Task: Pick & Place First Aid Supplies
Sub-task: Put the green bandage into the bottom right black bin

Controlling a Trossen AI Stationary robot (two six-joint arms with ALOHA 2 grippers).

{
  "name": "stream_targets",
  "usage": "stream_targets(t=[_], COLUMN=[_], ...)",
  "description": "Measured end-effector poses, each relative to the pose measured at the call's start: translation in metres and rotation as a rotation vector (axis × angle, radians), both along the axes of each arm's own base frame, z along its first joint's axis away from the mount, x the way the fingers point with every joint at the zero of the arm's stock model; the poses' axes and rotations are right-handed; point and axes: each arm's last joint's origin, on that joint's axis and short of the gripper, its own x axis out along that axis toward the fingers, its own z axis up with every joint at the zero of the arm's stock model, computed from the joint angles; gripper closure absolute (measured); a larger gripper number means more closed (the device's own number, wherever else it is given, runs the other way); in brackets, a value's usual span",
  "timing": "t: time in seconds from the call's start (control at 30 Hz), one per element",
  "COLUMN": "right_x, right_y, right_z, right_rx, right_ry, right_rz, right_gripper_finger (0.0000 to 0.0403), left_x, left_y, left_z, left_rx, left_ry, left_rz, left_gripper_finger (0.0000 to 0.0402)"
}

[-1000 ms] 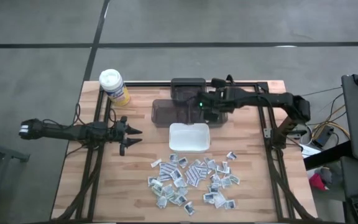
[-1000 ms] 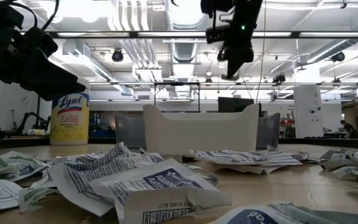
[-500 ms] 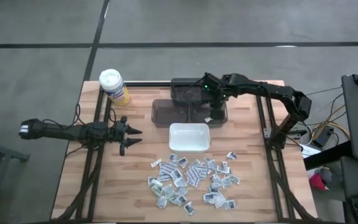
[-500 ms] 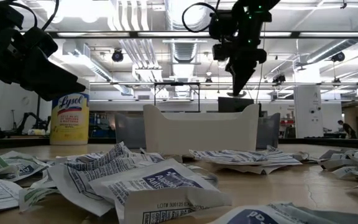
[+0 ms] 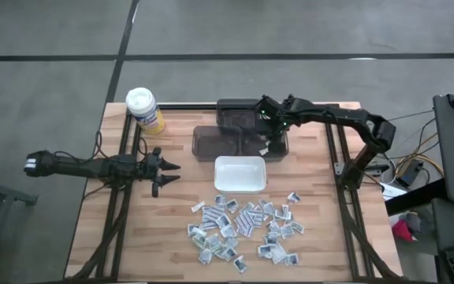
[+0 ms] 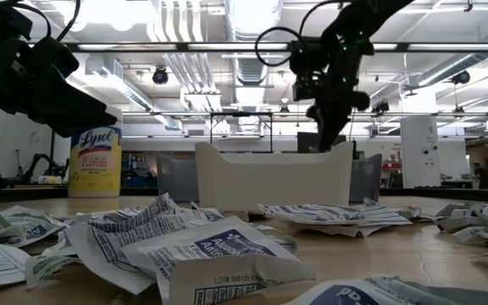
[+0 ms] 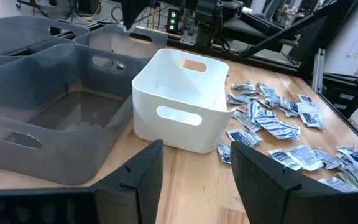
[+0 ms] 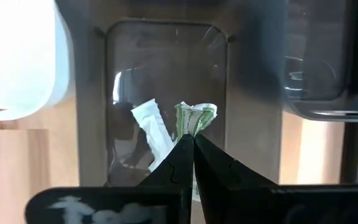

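Observation:
Many first aid supplies, small flat packets [image 5: 243, 229], lie heaped on the wooden table near its front edge, also close up in the low view [image 6: 202, 246]. My right gripper [image 5: 265, 147] is over the near grey bin [image 5: 211, 143], pointing down and shut on a crumpled greenish packet [image 8: 196, 118]. A white packet [image 8: 151, 127] shows beside it in the bin. My left gripper [image 5: 168, 175] waits open at the table's left, level, facing the white tray [image 7: 179, 102]. My right gripper pinches the greenish packet by one crumpled end [image 8: 193, 132] between its two fingertips. The fingers come from above, pointing down. The packet hangs below them inside the grey bin's outline; whether it touches the bin's floor I cannot tell.
A second grey bin [image 5: 239, 113] stands behind the first. The white tray [image 5: 240, 173] stands just nearer than the bins, between them and the packets. A yellow canister with a white lid [image 5: 144, 110] stands at the far left corner. Bare wood lies at the table's near left.
My right gripper has sunk toward the near grey bin and come toward the near edge, tipping from a slant to pointing steeply down. It has stayed shut on the packet. My left arm has kept still.

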Motion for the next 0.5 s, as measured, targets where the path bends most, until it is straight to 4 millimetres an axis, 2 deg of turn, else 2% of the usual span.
stream_targets(t=[0.27,0.5], right_x=[-0.011,-0.017], right_y=[0.005,0.009], right_z=[-0.036,-0.055], right_rx=[0.015,0.015], right_ry=[0.024,0.023], right_rz=[0.015,0.015], right_gripper_finger=[0.0394,0.0394], left_x=[0.000,0.000], left_y=[0.000,0.000], left_z=[0.000,0.000], left_rx=[0.000,0.003], left_ry=[0.000,-0.001], left_rz=[0.000,0.010], left_gripper_finger=[0.0218,0.0218])
